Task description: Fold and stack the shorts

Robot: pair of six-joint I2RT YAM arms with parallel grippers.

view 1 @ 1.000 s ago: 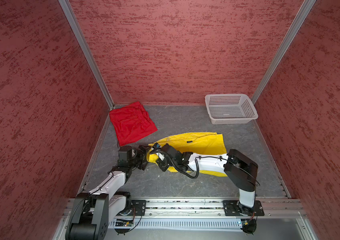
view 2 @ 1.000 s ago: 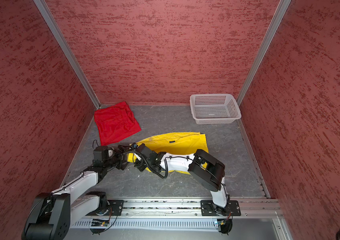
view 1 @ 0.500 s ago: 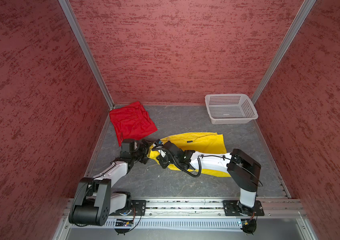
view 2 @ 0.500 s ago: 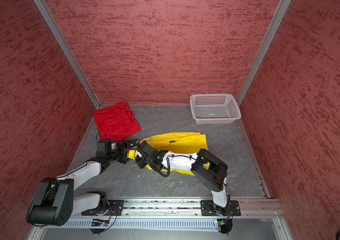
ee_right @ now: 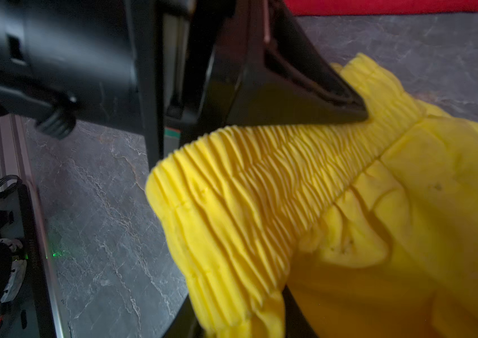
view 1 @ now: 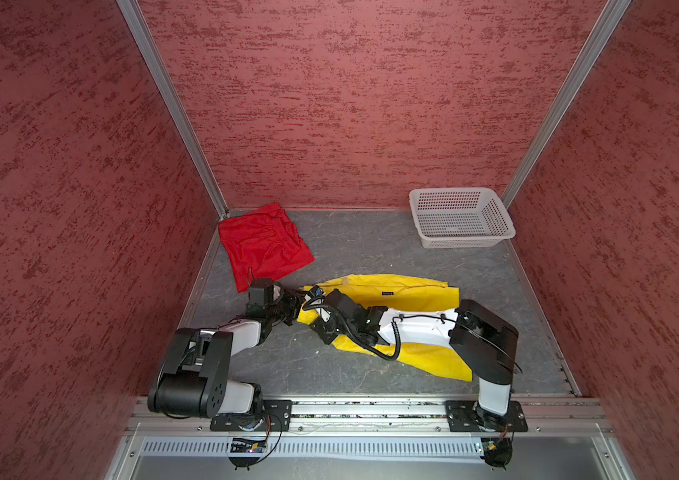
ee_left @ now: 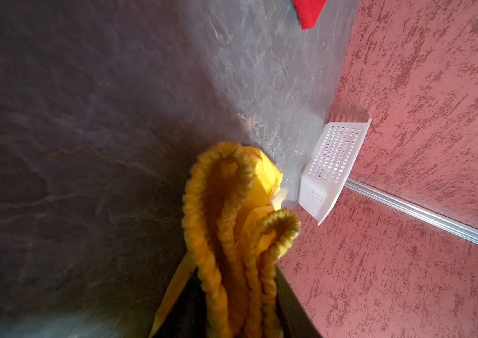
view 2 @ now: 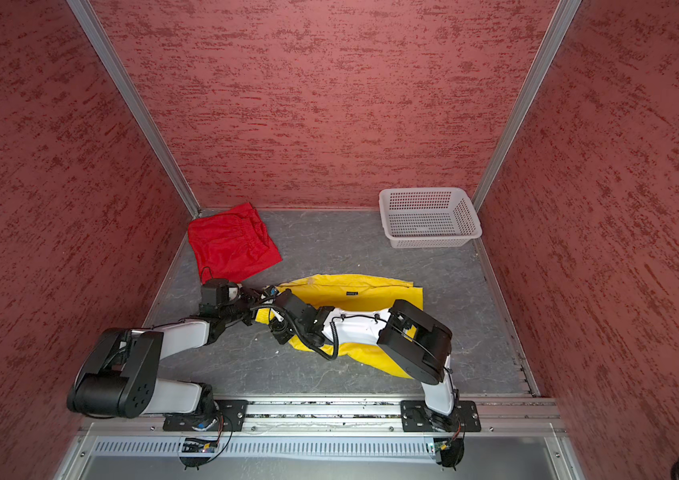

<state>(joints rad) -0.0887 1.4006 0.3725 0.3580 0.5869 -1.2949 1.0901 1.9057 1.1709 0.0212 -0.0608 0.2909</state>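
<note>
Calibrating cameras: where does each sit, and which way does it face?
Top views: high over the front rail, facing down toward the back wall; left arm and right arm whole.
Left wrist: on the left arm, facing past the yellow shorts toward the basket; own fingers.
Right wrist: on the right arm, facing the waistband and left end effector.
Shared: every view shows the yellow shorts.

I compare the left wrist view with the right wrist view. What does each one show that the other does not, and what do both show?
Only the left wrist view shows the white basket, and the waistband of the yellow shorts seen end-on, bunched in loops. Only the right wrist view shows the left arm, with a black part of it touching the waistband, and the front rail. Both show the yellow shorts, a corner of the red shorts and the grey table.
</note>
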